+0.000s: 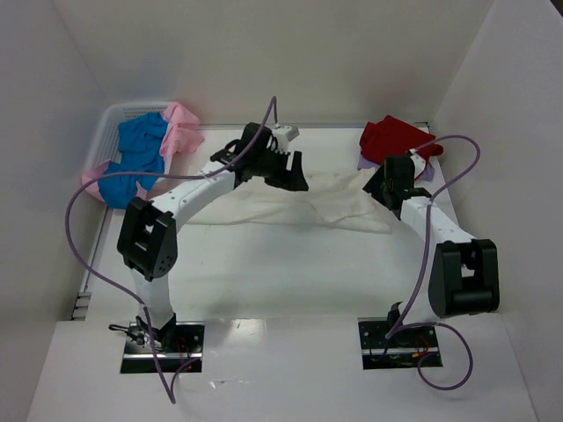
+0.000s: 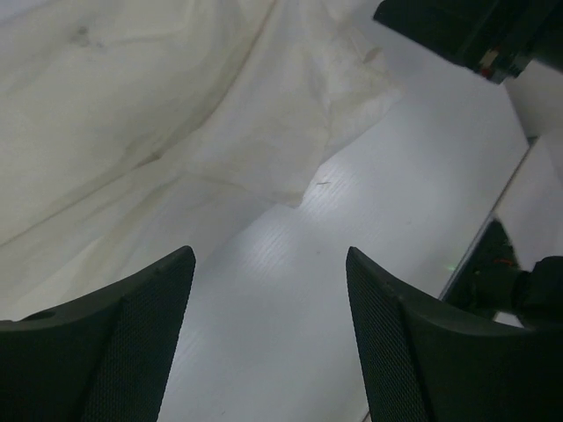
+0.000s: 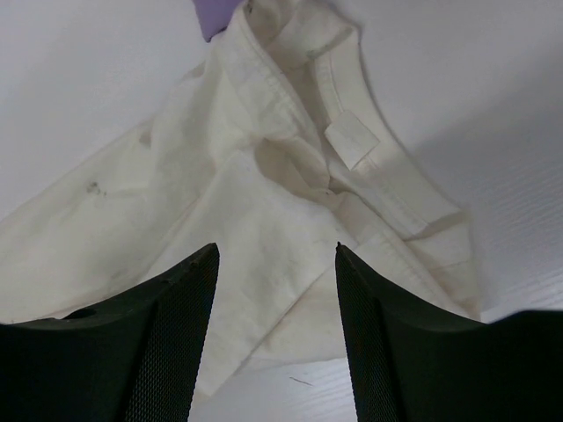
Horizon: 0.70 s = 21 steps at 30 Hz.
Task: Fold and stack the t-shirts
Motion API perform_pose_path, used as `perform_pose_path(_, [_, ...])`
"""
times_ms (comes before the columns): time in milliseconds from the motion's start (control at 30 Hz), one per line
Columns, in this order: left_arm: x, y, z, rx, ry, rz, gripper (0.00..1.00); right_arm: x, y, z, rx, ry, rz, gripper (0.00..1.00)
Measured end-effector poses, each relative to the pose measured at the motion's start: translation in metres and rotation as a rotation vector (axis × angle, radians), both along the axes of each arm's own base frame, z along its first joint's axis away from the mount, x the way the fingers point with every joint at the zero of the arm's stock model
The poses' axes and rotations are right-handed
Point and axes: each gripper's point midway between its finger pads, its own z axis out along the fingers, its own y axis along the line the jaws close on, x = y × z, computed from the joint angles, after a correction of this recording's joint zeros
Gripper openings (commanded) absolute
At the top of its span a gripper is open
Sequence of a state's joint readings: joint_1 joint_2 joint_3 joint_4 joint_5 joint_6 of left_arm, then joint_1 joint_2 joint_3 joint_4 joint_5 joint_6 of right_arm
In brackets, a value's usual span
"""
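A cream-white, faintly stained t-shirt [image 1: 290, 198] lies spread and rumpled across the middle back of the table. My left gripper [image 1: 295, 171] is open and empty above the shirt's upper middle; in its wrist view [image 2: 268, 255] the cloth [image 2: 158, 114] lies beyond the jaws, bare table between them. My right gripper [image 1: 385, 189] is open and empty over the shirt's right end; its wrist view [image 3: 277, 251] shows the collar and label [image 3: 352, 141]. A red t-shirt [image 1: 396, 139] lies on a lavender one [image 1: 365, 163] at the back right. Blue [image 1: 141, 149] and pink [image 1: 182, 127] t-shirts fill the basket.
A white plastic mesh basket [image 1: 110, 127] stands at the back left corner. White walls close in the table at the back and both sides. A lavender scrap [image 3: 215, 18] shows at the top of the right wrist view.
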<state>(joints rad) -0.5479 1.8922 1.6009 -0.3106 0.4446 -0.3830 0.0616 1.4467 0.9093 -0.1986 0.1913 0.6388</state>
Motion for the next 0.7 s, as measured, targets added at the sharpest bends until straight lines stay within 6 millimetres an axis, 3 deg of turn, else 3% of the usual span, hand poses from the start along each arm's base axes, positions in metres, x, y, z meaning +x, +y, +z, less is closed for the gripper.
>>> perform_pose_path(167, [-0.033,-0.059,-0.05,-0.022,0.13,-0.074,0.76,-0.008,0.003,-0.022,0.013,0.056,0.009,0.62])
perform_pose_path(300, [-0.064,-0.086,-0.089,0.012,0.227,-0.119,0.75,-0.01,0.005,-0.026,0.02,0.068,0.019,0.62])
perform_pose_path(400, [-0.069,-0.091,-0.095,0.016,0.257,-0.105,0.75,-0.01,0.005,-0.026,0.02,0.066,0.02,0.62])
perform_pose_path(700, [-0.043,-0.081,-0.104,0.023,0.234,0.031,0.75,-0.009,0.006,-0.028,0.026,0.069,0.025,0.63])
